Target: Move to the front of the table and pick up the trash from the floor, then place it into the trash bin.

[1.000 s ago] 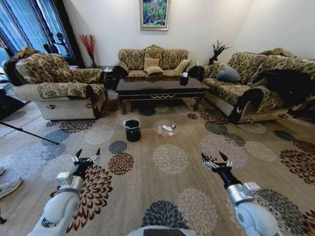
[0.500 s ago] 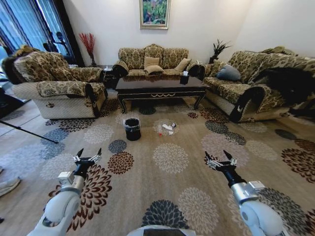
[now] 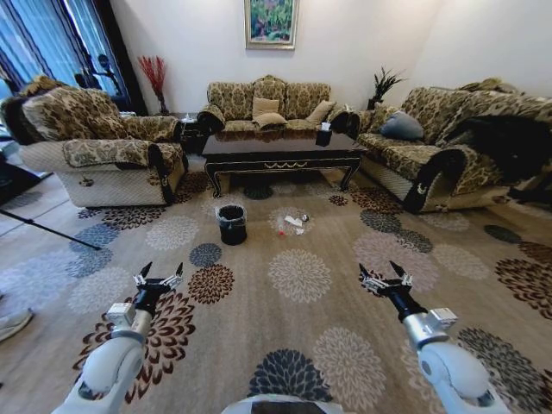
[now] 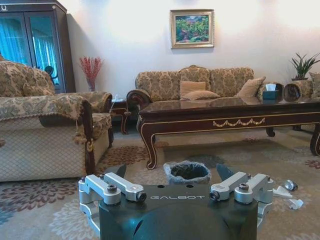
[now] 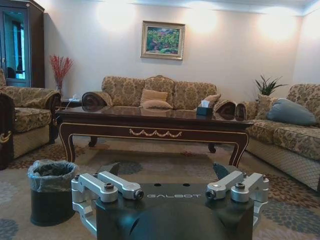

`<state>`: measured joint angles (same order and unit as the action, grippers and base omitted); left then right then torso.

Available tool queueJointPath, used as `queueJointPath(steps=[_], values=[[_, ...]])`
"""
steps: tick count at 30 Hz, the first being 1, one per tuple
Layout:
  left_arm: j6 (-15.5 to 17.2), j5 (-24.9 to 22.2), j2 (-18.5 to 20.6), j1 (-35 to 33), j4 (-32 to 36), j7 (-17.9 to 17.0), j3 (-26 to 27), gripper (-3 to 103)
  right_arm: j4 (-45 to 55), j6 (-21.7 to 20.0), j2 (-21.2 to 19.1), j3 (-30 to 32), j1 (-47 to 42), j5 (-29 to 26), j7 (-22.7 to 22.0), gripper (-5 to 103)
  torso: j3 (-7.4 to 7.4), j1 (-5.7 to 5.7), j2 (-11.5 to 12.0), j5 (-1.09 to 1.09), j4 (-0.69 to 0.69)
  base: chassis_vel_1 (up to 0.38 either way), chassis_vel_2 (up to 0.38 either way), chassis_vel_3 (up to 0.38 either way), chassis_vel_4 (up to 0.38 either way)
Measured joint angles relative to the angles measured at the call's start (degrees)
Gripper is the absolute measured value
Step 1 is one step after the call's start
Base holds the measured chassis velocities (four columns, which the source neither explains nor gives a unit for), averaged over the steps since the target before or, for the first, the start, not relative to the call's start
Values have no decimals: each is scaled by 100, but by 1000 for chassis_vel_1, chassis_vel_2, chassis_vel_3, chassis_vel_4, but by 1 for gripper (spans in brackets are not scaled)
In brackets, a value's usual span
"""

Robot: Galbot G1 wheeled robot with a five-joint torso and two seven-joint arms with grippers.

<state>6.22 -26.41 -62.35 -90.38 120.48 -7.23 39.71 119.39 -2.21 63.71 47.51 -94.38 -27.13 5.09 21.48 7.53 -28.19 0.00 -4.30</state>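
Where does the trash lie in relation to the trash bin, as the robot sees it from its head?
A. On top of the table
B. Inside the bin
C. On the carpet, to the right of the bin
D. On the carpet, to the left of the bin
C: in the head view the trash lies on the carpet to the right of the trash bin, in front of the table.

This is a home's living room: patterned sofas and an armchair ring a dark coffee table on a floral carpet, with a framed painting on the wall and a potted plant in the corner.
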Motion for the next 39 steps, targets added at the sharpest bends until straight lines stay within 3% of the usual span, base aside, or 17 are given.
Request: queueJointPath(steps=[39], values=[[-27,-2,-109,-57,-6,4,121,100,-64,52,110,-123,-85,86,-51,100,-581,-331,913,0,1,0,0,0,0]])
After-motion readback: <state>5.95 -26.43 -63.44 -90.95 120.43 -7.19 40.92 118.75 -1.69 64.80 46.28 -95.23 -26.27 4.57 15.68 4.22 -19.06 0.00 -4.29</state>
